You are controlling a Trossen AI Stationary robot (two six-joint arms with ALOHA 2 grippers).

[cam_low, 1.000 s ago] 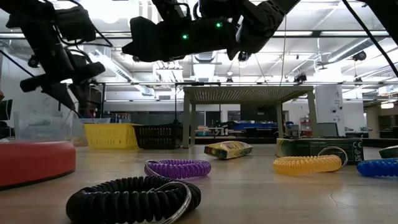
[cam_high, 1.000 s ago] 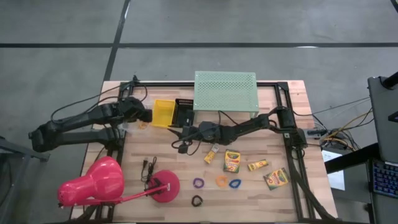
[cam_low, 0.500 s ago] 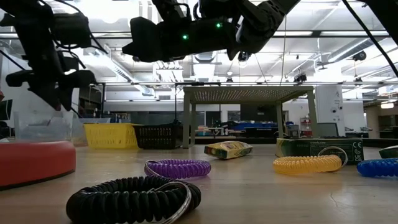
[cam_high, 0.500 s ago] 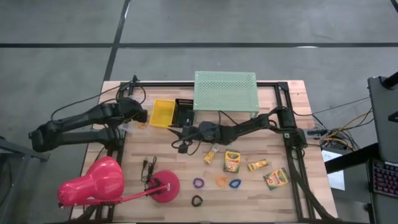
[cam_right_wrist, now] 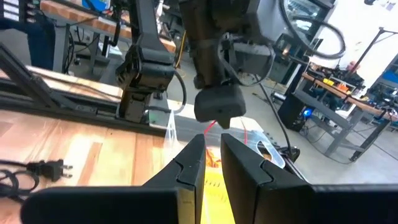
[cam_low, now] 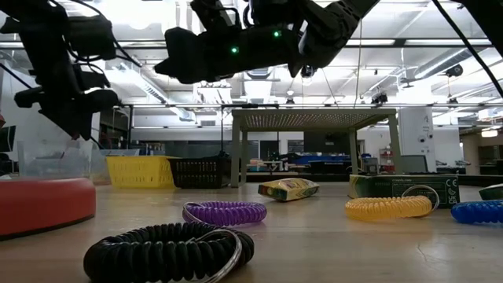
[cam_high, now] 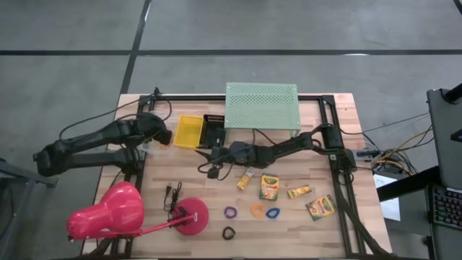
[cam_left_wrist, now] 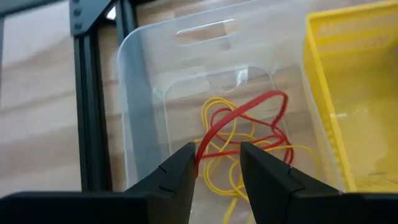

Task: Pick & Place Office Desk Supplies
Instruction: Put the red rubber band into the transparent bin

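Observation:
My left gripper (cam_left_wrist: 217,155) hovers over a clear plastic tub (cam_left_wrist: 140,106) at the table's left far corner, its fingers a little apart. A red rubber band (cam_left_wrist: 273,99) runs from the gap between them out over the thin yellow rubber bands (cam_left_wrist: 217,124) on the tub's floor. My right gripper (cam_right_wrist: 212,149) hangs shut in the air over mid-table (cam_high: 211,154), touching nothing. Crayon boxes (cam_high: 269,186) and the purple (cam_high: 230,212), orange (cam_high: 256,210), blue (cam_high: 273,213) and black (cam_high: 228,232) ring loops lie flat on the table. My left gripper points down into the tub. The red band's near end (cam_left_wrist: 202,152) lies against the inner edge of one finger (cam_left_wrist: 183,168). I cannot tell whether the band hangs on that finger or only passes it. Its far loop lies over the yellow bands.
A yellow basket (cam_high: 190,131) and a black basket (cam_high: 214,130) stand next to the tub, with the mint-green perforated shelf (cam_high: 261,106) beside them. The pink lamp (cam_high: 123,213) lies at the near left corner. A black plug and cord (cam_high: 172,191) lie nearby.
My left gripper has moved a little toward the table's left edge, staying over the clear tub.

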